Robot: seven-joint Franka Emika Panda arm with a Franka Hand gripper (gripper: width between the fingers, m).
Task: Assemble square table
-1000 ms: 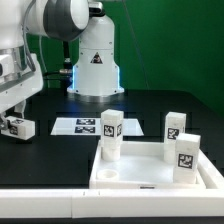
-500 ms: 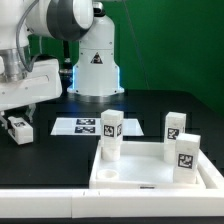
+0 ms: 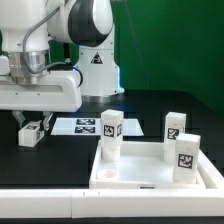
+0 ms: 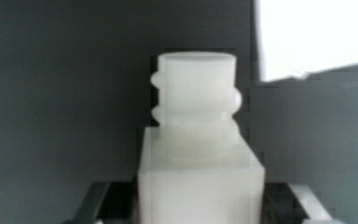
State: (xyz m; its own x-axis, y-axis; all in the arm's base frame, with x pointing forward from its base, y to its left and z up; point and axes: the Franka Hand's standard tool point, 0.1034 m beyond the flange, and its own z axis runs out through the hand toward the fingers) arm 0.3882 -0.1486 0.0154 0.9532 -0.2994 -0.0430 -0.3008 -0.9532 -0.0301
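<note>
Gripper (image 3: pixel 30 133) clamps short white tagged plastic leg (image 3: pixel 31 131) w/ jaws part-closed; tilt could misalign it w/ corner socket.

Bright even overhead light, soft shadows; exterior view sharp, wrist view close-up blurred.

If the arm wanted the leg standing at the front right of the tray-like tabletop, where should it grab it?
Probably by the upper block of that leg, coming straight down from above. It stands upright in the tabletop, its flat sides suit two fingers, and its top is clear. The raised rim and the leg behind make a sideways approach awkward.
</note>
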